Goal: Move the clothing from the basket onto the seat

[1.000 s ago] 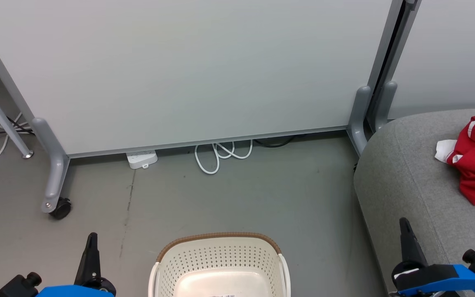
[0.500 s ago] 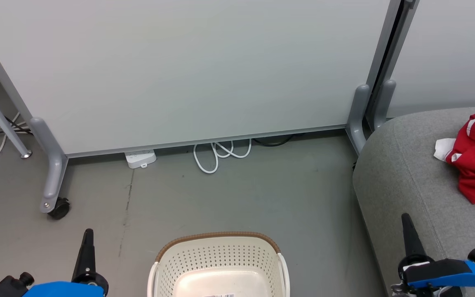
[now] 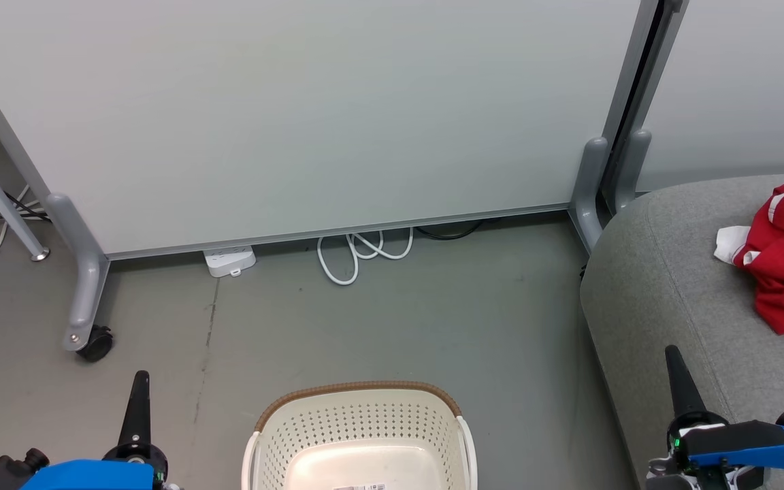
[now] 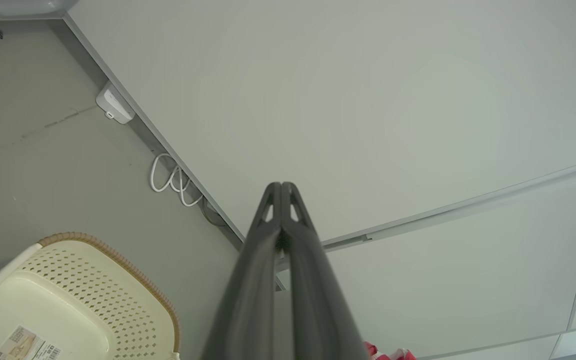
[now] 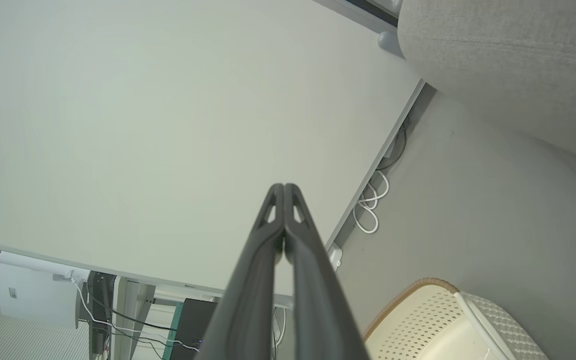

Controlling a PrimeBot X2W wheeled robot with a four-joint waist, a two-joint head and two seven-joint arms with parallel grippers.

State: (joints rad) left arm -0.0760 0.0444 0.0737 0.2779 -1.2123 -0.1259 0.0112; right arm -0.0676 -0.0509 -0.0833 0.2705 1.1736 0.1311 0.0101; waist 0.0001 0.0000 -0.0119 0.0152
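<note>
My 2 claws are pinched fully closed, holding nothing: left gripper (image 3: 139, 381) and right gripper (image 3: 673, 355) flank the basket (image 3: 358, 389) (perforated cream plastic, brown rim, near half cut off) on smooth grey floor (image 3: 392, 320). Red clothing (image 3: 783, 272) lies crumpled on the rounded grey fabric seat (image 3: 664, 272), cut by the frame edge. White cable (image 3: 358, 253) coils under the pale panel (image 3: 297, 116).

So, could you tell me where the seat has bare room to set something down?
The seat is bare from its rounded left corner across to the clothing; the right side is crowded by that red heap.
</note>
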